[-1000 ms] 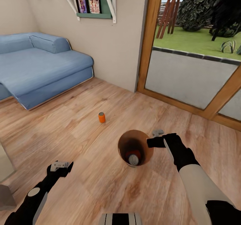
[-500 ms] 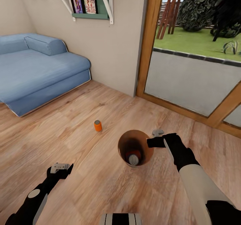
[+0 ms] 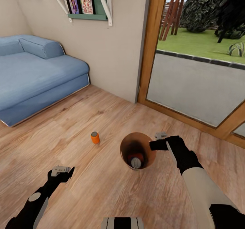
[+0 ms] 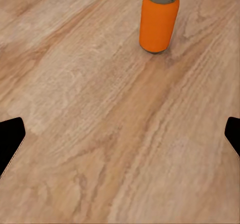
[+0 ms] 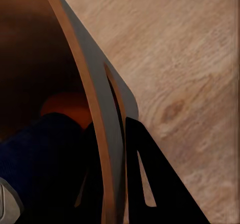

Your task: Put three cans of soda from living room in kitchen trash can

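The left gripper (image 3: pixel 61 170) hangs low over the wood floor (image 3: pixel 102 188), jaws wide and empty. The right gripper (image 3: pixel 157 143) pinches the bin (image 3: pixel 126 148) by its rim; cans lie inside. Farther off, an orange can (image 3: pixel 95 137) stands upright, before the blue sofa (image 3: pixel 30 75).

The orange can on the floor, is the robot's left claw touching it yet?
Apart. In the head view, bare wood floor lies between the left gripper and the orange can; the left wrist view shows the can standing well beyond the fingertips.
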